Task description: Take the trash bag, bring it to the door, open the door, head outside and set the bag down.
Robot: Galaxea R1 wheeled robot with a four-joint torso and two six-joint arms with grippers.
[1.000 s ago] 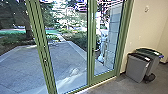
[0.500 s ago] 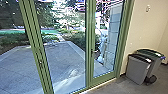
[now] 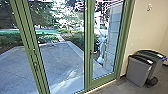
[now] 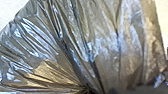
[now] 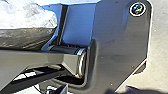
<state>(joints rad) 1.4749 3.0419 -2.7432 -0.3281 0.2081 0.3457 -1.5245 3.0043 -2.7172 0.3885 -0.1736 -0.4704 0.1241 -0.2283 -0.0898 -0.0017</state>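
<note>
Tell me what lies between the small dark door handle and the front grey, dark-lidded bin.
In the head view, from handle to bin: a clear glass pane, the green frame, then a narrow strip of cream wall.

no writing can be read on the bins [image 3: 138,72] or the green door frame [image 3: 89,45].

1. Head view: daylight enters through the glass [image 3: 62,50]; at 11 o'clock, foliage [image 3: 67,17] burns out to white with purple fringes.
2. Toward 7 o'clock a pale streak crosses bluish, shaded paving [image 3: 58,60].
3. The wall [image 3: 143,20] at 2 o'clock is softly lit.
4. Left wrist view: blue-white glints and amber patches mark the trash bag [image 4: 100,50].
5. Right wrist view: hard glare beside dark shadow.
</note>
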